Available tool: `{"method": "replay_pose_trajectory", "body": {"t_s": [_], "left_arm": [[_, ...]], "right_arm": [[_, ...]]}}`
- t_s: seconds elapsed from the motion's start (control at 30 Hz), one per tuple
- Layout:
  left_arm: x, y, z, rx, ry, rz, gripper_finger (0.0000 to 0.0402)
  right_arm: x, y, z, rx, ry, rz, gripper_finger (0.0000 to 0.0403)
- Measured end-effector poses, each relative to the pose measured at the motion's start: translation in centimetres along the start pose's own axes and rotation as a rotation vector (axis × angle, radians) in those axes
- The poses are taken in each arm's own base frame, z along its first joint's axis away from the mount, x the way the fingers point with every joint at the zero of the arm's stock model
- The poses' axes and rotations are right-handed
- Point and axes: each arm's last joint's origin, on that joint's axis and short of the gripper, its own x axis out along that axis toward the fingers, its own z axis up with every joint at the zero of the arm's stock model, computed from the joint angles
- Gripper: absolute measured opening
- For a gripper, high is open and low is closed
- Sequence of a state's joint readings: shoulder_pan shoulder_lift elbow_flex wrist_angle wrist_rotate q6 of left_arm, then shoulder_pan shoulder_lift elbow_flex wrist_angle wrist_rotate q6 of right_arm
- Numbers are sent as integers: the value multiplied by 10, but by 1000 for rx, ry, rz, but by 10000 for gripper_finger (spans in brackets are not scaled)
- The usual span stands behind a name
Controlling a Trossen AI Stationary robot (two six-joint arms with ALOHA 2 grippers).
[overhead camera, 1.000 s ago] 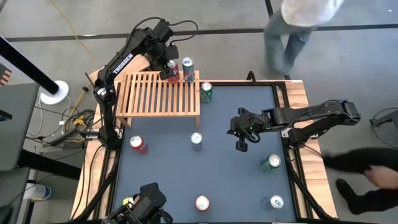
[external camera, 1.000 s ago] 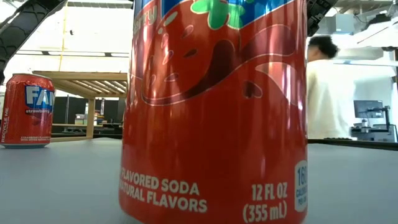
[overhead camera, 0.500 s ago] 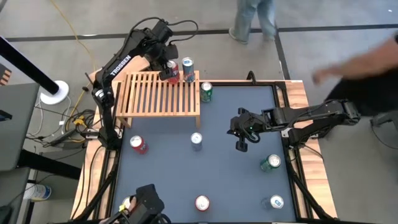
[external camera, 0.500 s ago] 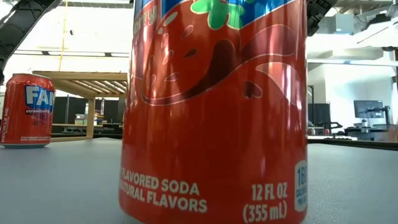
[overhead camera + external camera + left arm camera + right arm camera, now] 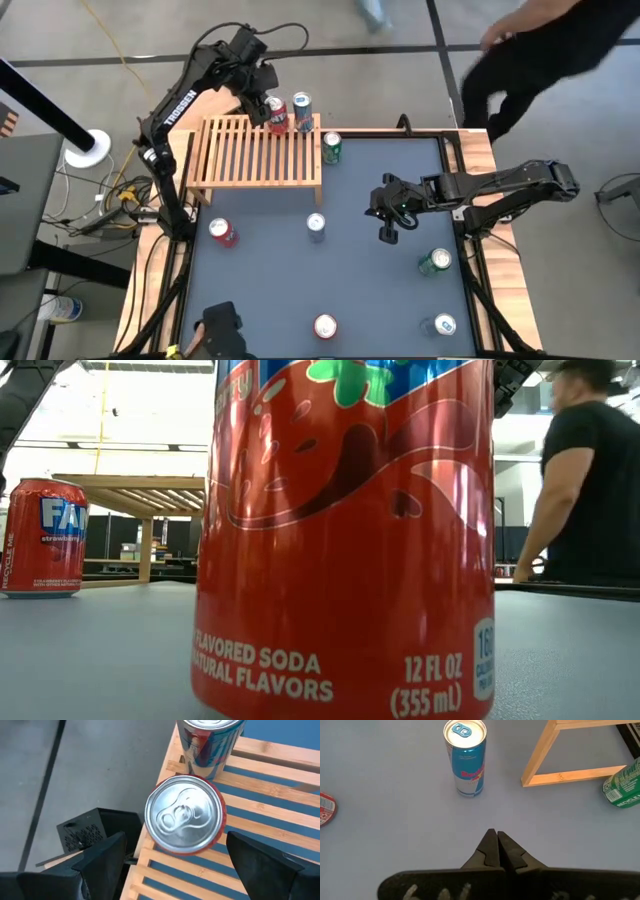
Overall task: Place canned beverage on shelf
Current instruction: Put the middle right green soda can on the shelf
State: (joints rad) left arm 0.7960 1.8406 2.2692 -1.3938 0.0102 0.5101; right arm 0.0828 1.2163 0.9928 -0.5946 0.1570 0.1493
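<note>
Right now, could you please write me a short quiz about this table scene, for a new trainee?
1. True or false: the red can stands upright on the shelf.
2. How many cans stand on the shelf?
3. Which gripper is shut: A) left gripper B) right gripper?

Key:
1. True; the open left gripper is above it, not touching.
2. Two: the red can and the blue-topped can.
3. B

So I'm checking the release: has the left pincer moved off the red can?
Yes. The left pincer, open, has risen and is right above the can; the red can stands on the slats.
</note>
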Motion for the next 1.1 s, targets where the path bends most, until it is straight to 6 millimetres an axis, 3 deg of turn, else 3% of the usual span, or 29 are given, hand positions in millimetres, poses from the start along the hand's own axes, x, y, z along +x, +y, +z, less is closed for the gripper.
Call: {"method": "replay_pose_trajectory", "body": {"t_s": [0.2, 0.37, 0.57, 0.8, 0.97, 1.1], "left_arm": [[-28, -3, -6, -103, -41, 50, 332], [-55, -16, -12, -154, -74, 45, 332], [-99, -50, -19, -134, -159, 2, 332], [-142, -111, -32, -23, -272, -98, 332], [-142, -159, -53, 59, -301, -76, 332], [-123, -194, -79, 92, -407, -72, 332]], "right_arm": [[0, -1, 1, 4, -6, -2, 0], [1, -7, 2, 21, -6, -18, 0], [2, -14, 2, 42, -6, -40, 0], [2, -21, 3, 65, -5, -62, 0], [2, -22, 3, 85, -5, -62, 0], [2, -17, 2, 75, 2, 3, 0]]}}
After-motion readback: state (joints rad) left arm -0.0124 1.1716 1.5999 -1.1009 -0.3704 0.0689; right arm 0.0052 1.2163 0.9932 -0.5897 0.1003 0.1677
